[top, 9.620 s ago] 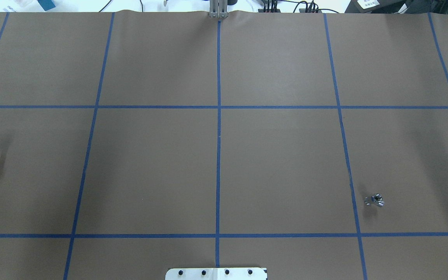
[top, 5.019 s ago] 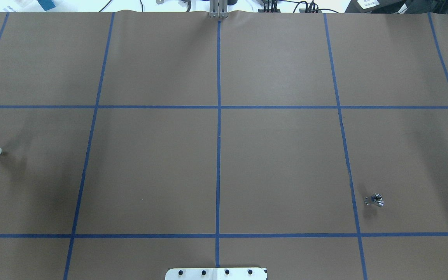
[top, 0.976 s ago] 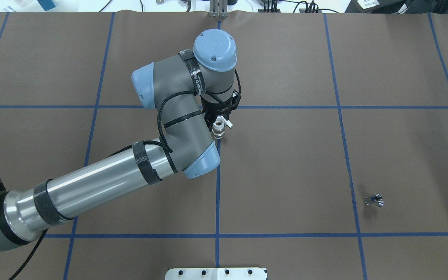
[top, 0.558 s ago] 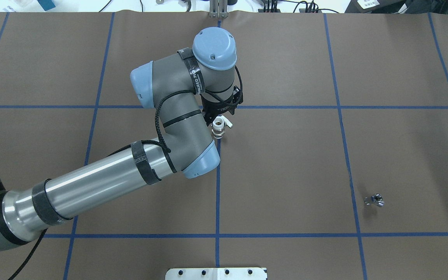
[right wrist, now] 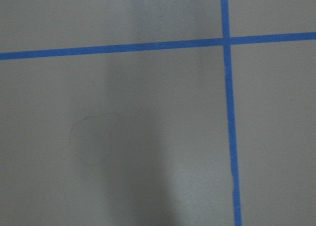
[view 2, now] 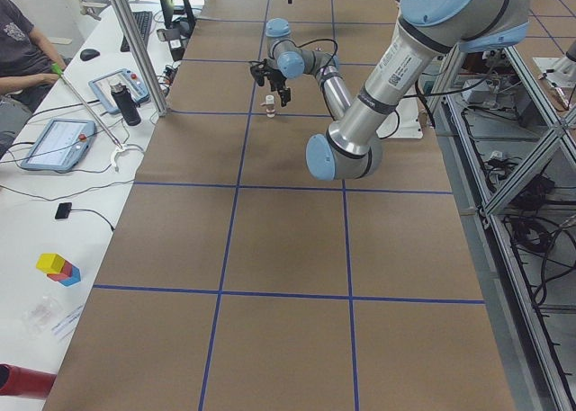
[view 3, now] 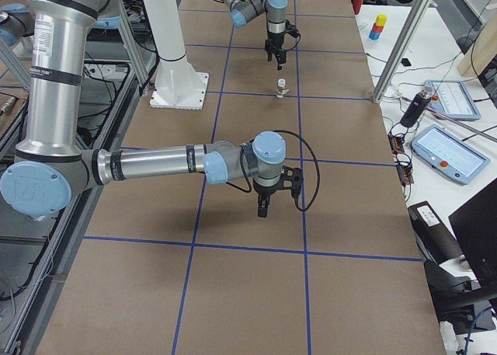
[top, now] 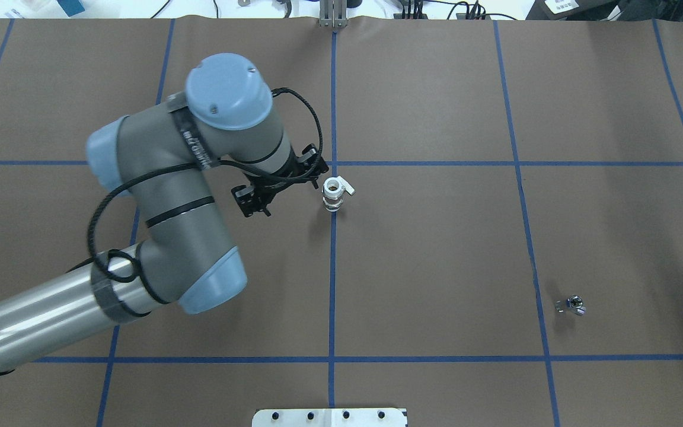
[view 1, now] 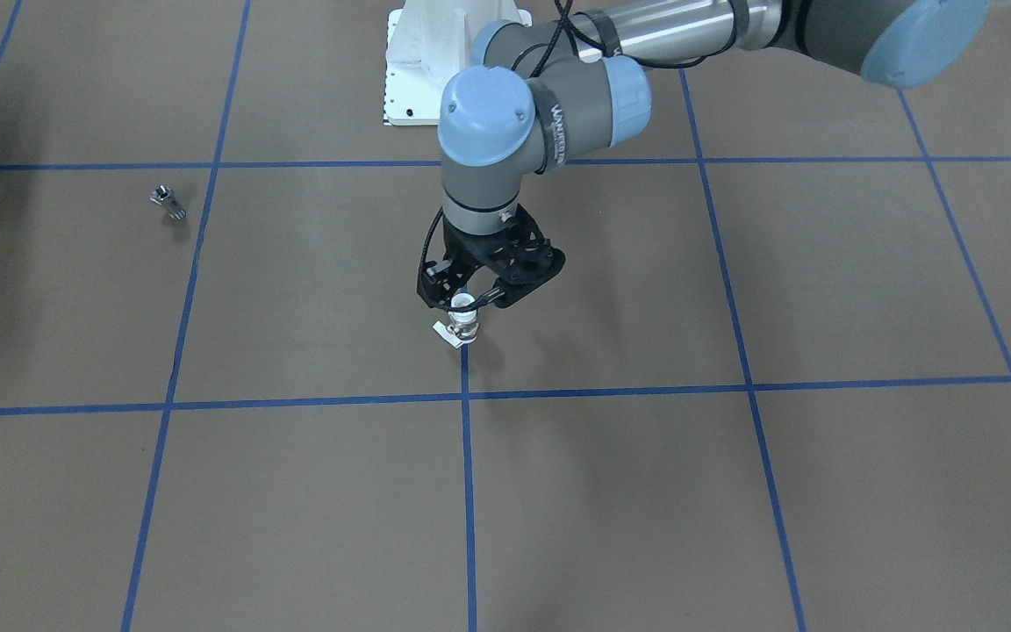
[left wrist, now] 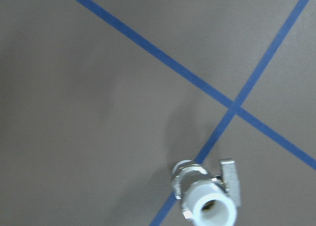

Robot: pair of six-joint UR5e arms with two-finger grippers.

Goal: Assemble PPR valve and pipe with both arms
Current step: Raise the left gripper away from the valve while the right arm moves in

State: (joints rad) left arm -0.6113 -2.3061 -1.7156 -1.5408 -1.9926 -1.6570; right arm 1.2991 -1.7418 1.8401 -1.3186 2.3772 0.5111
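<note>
The left arm (top: pixel 163 196) reaches in from the left to the middle, its left gripper (top: pixel 280 184) pointing down with fingers spread apart, while the right arm (view 3: pixel 155 162) stretches out level, its right gripper (view 3: pixel 262 210) pointing down, finger spread unclear.

On bench (top: pixel 436 249), PPR valve (top: pixel 332 196) stood upright on centre tape line (top: pixel 333 279), just on near side of its crossing with farther cross line (top: pixel 436 163). Above it, not touching, hung left tool (view 1: pixel 469 301). Well right of valve and nearer robot lay pipe (top: pixel 571 306), just right of another lengthwise line, bit beyond nearer cross line (top: pixel 436 359). Over right part of bench, clear of surface, hung right tool (view 3: pixel 264 209). At near edge, centre, sat base plate (top: pixel 329 417). Beyond far edge, tablets (view 3: pixel 446 153) lay on side desk (view 3: pixel 466 83).
</note>
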